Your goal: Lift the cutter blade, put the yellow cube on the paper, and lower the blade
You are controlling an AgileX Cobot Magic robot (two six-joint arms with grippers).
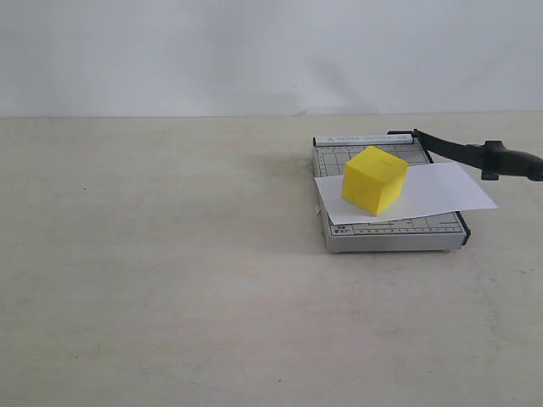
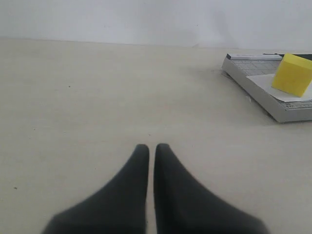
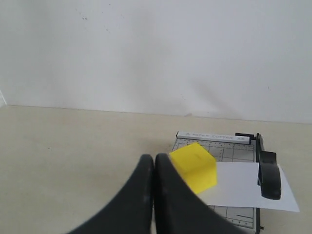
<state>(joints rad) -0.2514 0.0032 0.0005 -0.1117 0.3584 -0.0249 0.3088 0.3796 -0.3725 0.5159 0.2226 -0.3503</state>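
- Lowering too hard could skid the grey trimmer [image 1: 390, 229] across the table [image 1: 170, 280].
- The paper [image 1: 445, 191] overhangs the trimmer's blade edge, so it may get sliced.
- The cutter blade [image 1: 462, 153] stands raised off the trimmer's far corner.
- The yellow cube [image 1: 373, 180], on the paper mid-trimmer, could be jolted.
- Left fingers [image 2: 134, 185] and right fingers [image 3: 170, 195], each pair pressed together and empty, might fumble that blade.

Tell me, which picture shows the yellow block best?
The exterior view: the yellow cube sits whole on the paper. The left wrist view shows it at the picture's edge; in the right wrist view, the right gripper hides one corner.
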